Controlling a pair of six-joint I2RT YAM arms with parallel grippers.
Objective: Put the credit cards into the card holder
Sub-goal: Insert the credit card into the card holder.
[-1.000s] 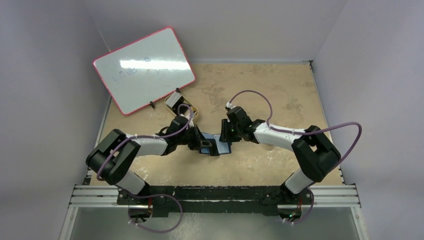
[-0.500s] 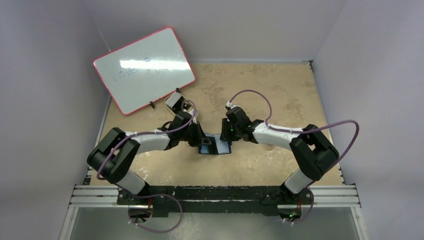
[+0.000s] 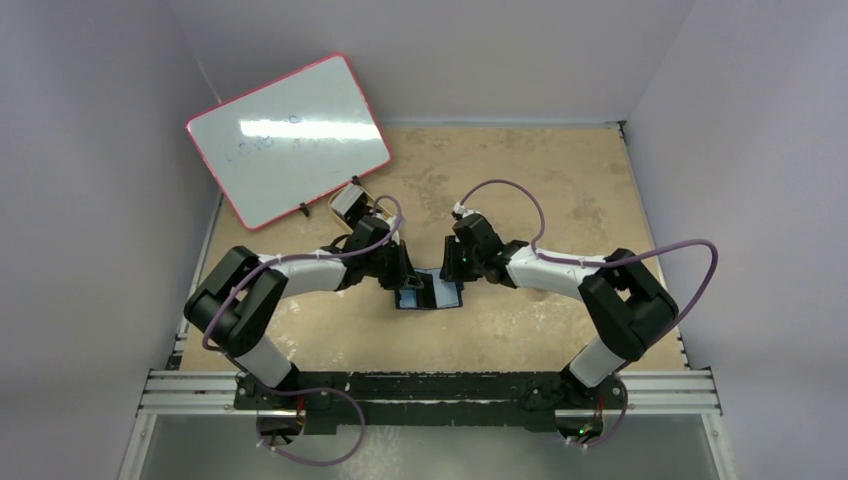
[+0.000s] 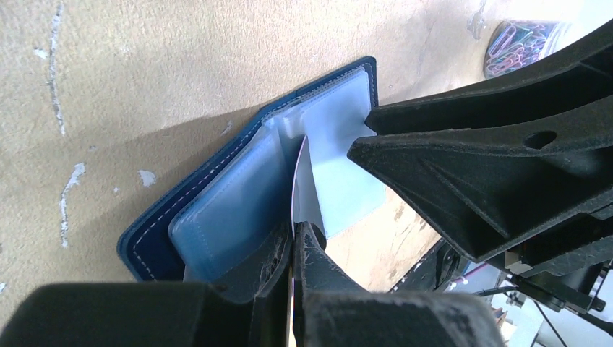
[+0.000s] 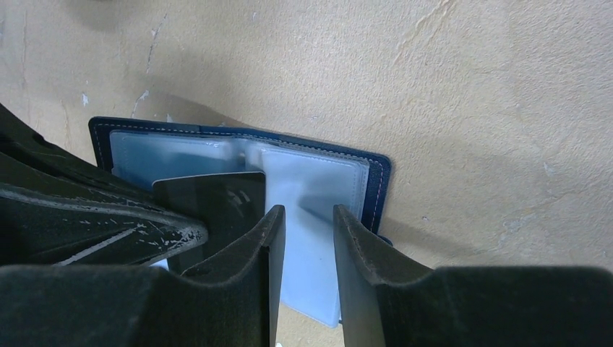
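The card holder (image 3: 430, 296) lies open on the table between the two arms, its light-blue pockets (image 4: 238, 195) facing up. My left gripper (image 4: 295, 230) is shut on a thin dark credit card (image 4: 301, 184). The card stands on edge, its far end pointing at the fold between the pockets. From the right wrist view the same credit card (image 5: 217, 196) shows its dark face over the left half of the card holder (image 5: 372, 181). My right gripper (image 5: 309, 211) is open, its fingers straddling the right-hand pocket leaf (image 5: 307, 253) without pinching it.
A pink-rimmed whiteboard (image 3: 288, 140) leans at the back left. A gold oval tin (image 3: 350, 204) stands just behind the left wrist. A heap of coloured paper clips (image 4: 522, 42) shows at the top right of the left wrist view. Grey walls close in on three sides.
My left wrist has swung a little back and right over the card holder's left half, carrying the card. The right arm has stayed almost still over the right half.
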